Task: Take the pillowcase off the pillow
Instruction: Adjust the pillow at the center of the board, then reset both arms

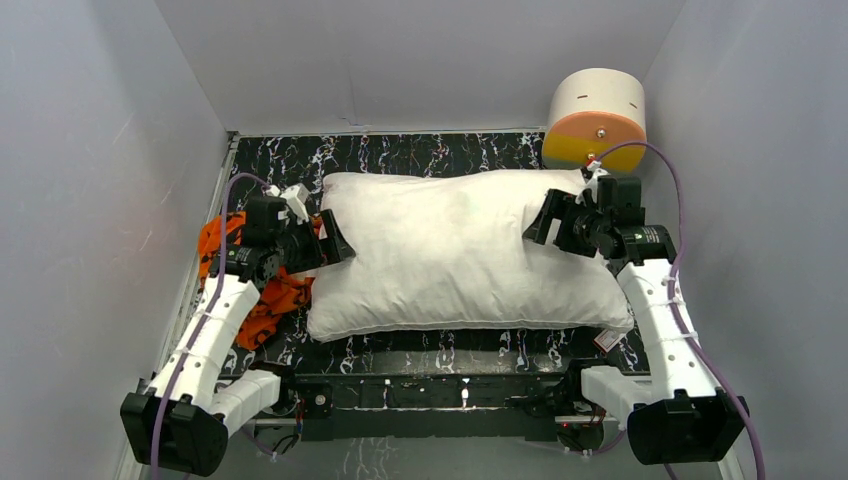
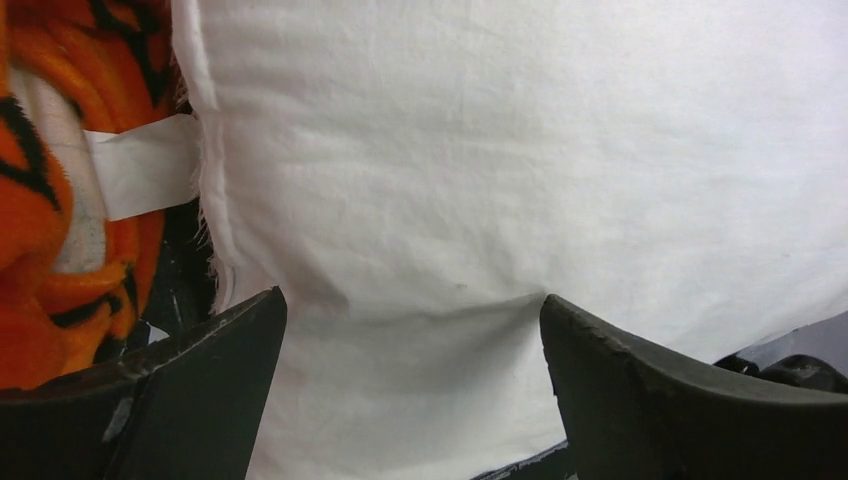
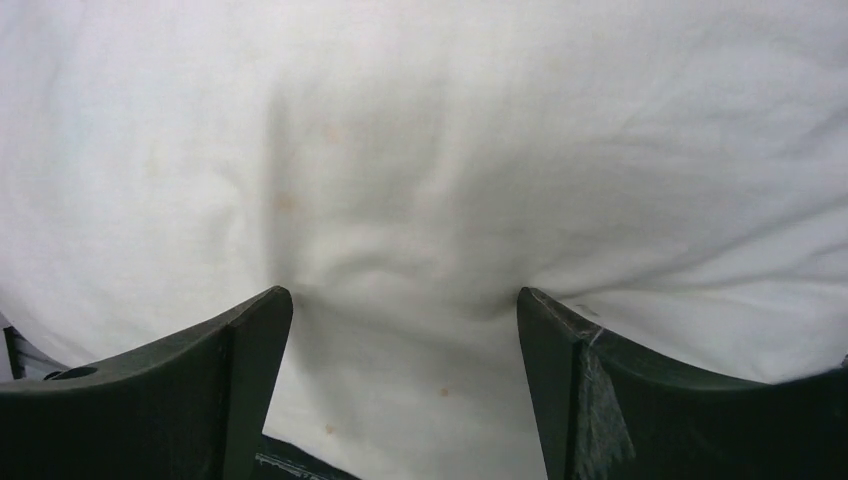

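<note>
Where the pillow (image 1: 450, 255) lies bare on the tabletop (image 1: 400, 152), long axis running left to right:
1. Left jaws: apart, touching its left short end.
2. Right jaws: apart, pressed into its far right corner.
3. Pillowcase (image 1: 270, 305): crumpled, off the pillow, just beside that left end, under the left arm (image 1: 215, 330).

Left jaws are nearer, so judged best placed to clear it.

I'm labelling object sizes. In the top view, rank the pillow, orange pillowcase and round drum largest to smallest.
1. pillow, by far largest.
2-3. pillowcase and round drum look alike; the pillowcase is crumpled and partly behind the left arm, so unranked.
</note>
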Controlling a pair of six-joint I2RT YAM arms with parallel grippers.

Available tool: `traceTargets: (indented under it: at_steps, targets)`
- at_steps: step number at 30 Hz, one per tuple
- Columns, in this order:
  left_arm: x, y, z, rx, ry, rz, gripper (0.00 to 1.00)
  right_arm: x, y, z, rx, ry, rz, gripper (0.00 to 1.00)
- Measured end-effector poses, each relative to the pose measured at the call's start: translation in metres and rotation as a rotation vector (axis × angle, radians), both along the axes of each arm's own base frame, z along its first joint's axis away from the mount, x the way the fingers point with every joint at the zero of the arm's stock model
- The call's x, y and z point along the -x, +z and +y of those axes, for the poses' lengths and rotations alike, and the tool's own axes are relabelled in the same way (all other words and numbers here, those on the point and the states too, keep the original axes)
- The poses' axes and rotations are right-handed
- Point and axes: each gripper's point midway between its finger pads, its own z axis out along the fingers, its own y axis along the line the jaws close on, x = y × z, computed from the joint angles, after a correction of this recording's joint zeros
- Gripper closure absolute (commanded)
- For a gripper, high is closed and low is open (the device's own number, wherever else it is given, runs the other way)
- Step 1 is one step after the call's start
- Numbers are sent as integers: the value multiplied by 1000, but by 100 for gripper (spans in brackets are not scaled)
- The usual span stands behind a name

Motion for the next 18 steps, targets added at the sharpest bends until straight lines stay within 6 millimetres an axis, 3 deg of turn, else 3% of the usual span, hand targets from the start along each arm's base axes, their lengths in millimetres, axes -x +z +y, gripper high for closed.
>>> traceTargets:
  at_steps: [2, 12, 18]
  targets:
    - [-3, 14, 3, -10, 24, -30, 2, -2, 15, 1, 4, 13, -38, 2]
    - [-9, 106, 45, -94, 249, -282, 2, 16, 94, 8, -41, 74, -380, 1]
    - [3, 125, 66, -147, 324, -356, 2, 23, 101, 4, -29, 64, -461, 1]
